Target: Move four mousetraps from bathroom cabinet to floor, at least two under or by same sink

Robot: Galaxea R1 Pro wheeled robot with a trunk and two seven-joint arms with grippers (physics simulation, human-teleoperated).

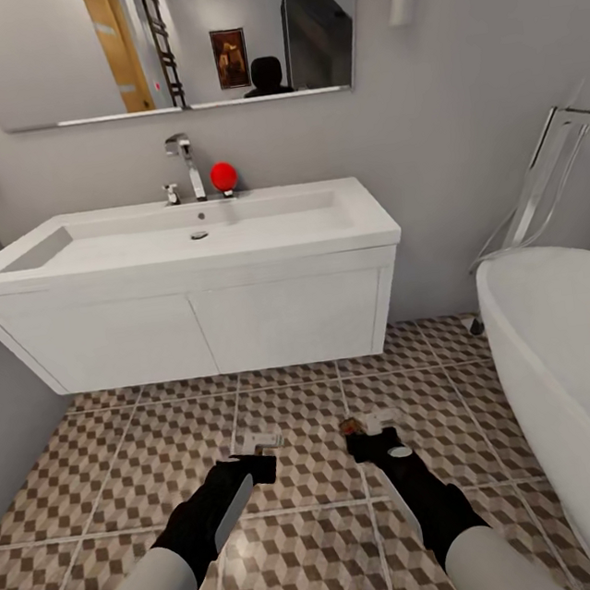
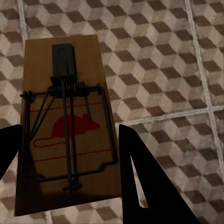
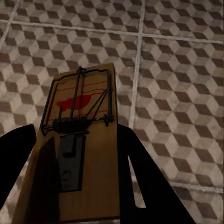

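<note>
Both arms reach forward and down over the bathroom floor (image 1: 159,462), in front of a white wall-hung sink cabinet (image 1: 197,331) that sits toward 12 o'clock from the robot. The left gripper (image 1: 259,444) has its fingers (image 2: 149,186) clamped on one mousetrap (image 2: 63,126), a brown wooden board seen in the left wrist view with a red mouse mark, a dark spring coil and a wire bar on its top face; the board sits between the two dark fingers, above the cube-patterned tiles. The right gripper (image 1: 368,425) likewise has its fingers (image 3: 144,186) closed on a second mousetrap (image 3: 81,154), its wire frame and red mark at the far end of the board. In the head view the two grippers are near each other, the left one toward 11 o'clock and the right one toward 1 o'clock, both above the tiles short of the sink cabinet. A white basin (image 1: 184,230) with a chrome faucet (image 1: 187,165) and a red ball (image 1: 223,175) tops the cabinet, a mirror (image 1: 169,41) hangs above it, and a white bathtub (image 1: 574,361) stands toward 3 o'clock.
</note>
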